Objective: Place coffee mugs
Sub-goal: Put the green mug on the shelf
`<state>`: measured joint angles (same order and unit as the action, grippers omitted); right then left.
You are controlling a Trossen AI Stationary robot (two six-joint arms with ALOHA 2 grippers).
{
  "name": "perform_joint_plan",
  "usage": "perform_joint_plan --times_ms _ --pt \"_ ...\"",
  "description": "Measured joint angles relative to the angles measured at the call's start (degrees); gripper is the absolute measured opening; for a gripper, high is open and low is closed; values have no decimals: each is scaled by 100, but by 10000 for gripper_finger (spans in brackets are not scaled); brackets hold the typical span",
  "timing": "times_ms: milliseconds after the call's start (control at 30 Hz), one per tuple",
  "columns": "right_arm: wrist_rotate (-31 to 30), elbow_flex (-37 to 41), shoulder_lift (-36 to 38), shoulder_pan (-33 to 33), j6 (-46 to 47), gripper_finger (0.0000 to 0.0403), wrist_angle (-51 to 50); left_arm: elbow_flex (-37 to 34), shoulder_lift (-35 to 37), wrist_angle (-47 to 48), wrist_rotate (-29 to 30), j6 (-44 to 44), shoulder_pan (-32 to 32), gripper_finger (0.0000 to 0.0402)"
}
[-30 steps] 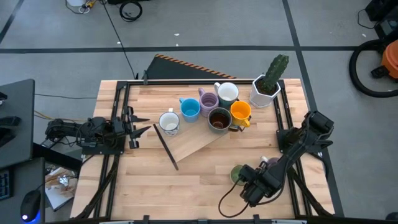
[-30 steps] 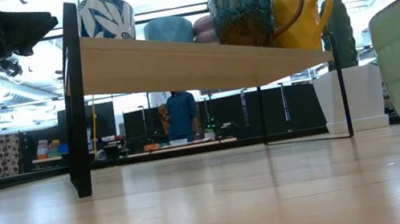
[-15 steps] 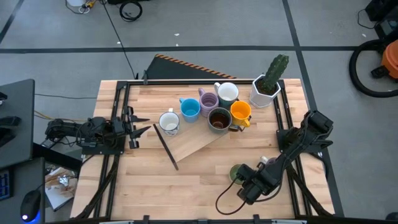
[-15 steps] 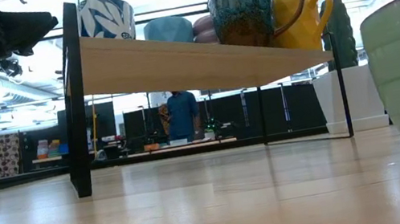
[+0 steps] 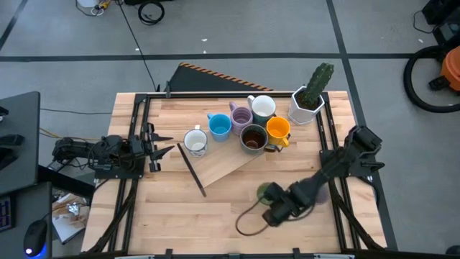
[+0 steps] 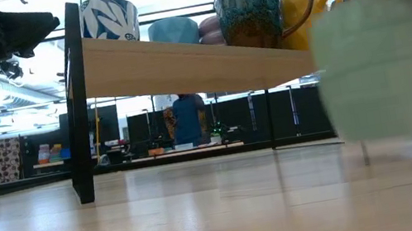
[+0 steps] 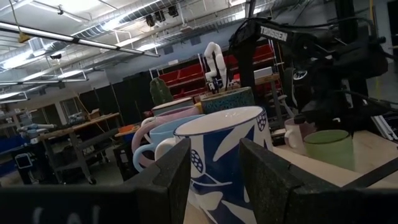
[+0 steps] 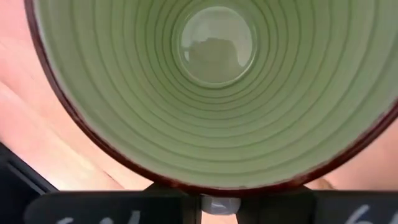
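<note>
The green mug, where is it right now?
The green mug is in the right gripper, lifted clear of the table near its front right, short of the shelf holding the other mugs.

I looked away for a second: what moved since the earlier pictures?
The right gripper has carried the green mug leftward over the table, and in the low view it now hangs clear of the wood. The left gripper and the mugs on the shelf stayed put.
</note>
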<state>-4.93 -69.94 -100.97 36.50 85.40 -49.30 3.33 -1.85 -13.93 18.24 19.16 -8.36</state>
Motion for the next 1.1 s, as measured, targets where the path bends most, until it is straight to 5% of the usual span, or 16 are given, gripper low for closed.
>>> perform_joint_plan --times_ms 700,1100 --pt "-271 -2146 -22 -809 -1000 60 -1154 -1 0 52 0 -110 0 141" --pt "-451 -2453 -20 -1054 -1636 60 -511 -2 -2 192 2 -329 0 141"
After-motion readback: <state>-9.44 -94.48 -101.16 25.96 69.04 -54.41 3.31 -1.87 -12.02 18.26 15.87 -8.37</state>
